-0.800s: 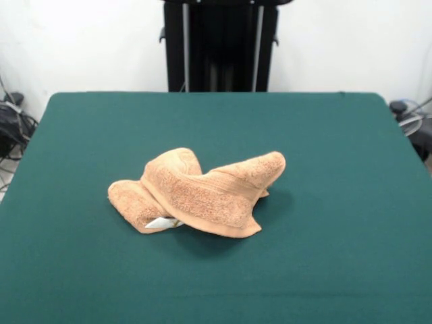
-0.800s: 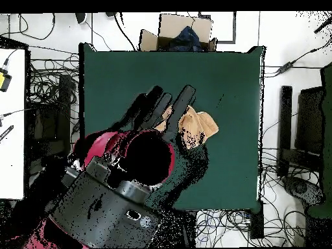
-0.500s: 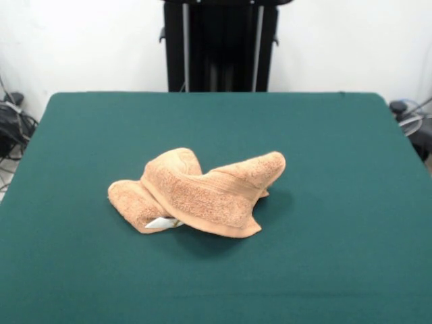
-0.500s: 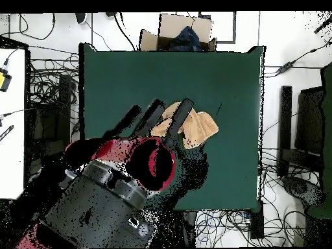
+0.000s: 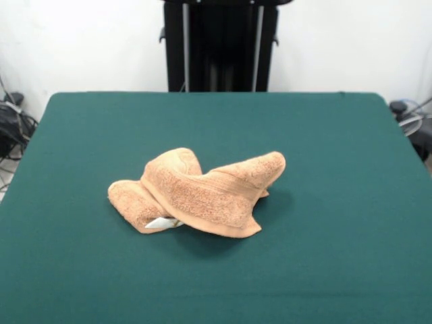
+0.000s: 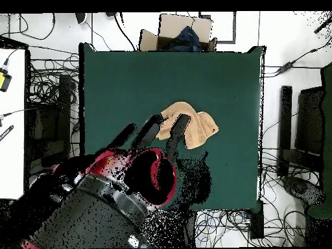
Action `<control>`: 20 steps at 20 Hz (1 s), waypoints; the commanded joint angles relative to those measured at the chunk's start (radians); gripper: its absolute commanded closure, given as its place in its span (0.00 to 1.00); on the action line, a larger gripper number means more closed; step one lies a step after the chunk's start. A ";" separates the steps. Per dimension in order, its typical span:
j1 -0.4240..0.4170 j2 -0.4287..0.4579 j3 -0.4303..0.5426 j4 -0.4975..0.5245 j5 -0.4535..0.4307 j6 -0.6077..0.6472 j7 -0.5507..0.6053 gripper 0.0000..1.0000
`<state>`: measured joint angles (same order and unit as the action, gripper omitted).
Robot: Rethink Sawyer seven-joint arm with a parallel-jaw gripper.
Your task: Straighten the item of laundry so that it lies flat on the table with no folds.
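Towel bunched, folded, mid table.

Red-black arm, overhead only.

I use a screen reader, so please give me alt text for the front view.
A crumpled orange-tan towel lies bunched in folds near the middle of a dark green table, a small white tag showing at its near edge. No arm shows here.
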<state>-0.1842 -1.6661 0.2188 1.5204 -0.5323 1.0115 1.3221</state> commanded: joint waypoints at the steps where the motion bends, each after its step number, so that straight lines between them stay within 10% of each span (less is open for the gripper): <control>1: 0.001 0.016 -0.029 0.110 0.047 0.059 -0.119 0.00; 20: 0.069 0.000 -0.123 0.346 0.234 -0.012 -0.041 0.00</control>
<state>-0.1374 -1.6784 0.1709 1.6147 -0.3709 1.0117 1.3054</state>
